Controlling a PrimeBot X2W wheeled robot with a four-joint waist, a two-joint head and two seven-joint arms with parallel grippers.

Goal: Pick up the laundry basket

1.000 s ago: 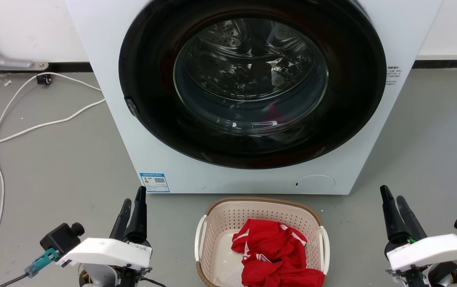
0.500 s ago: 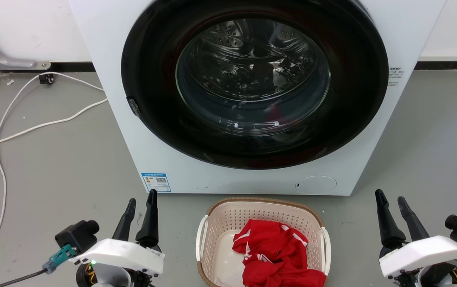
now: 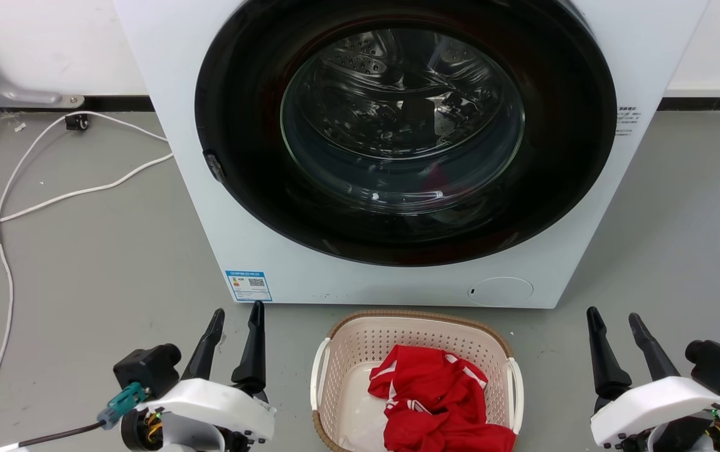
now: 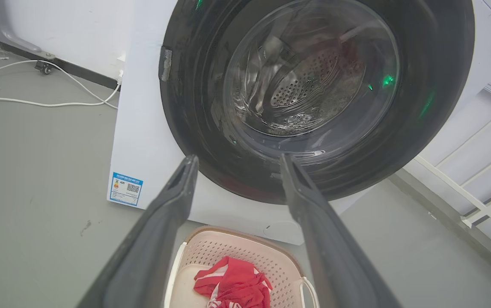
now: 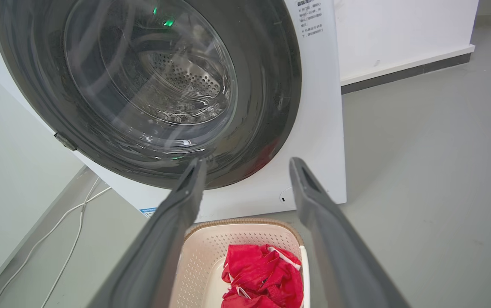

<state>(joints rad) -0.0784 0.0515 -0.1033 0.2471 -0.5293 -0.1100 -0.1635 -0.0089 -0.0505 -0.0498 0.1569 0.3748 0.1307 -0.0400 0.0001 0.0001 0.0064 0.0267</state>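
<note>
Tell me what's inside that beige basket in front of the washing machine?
The laundry basket holds a crumpled red garment with white trim, heaped toward its right side. Anything under it is covered.

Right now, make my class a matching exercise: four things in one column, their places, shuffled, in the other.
1. laundry basket
2. red garment
3. white cable
4. blue label

A. inside the basket
B. low on the washing machine's front
C. on the floor left of the machine
D. on the floor before the machine

Pairs: 1-D, 2-A, 3-C, 4-B
</note>
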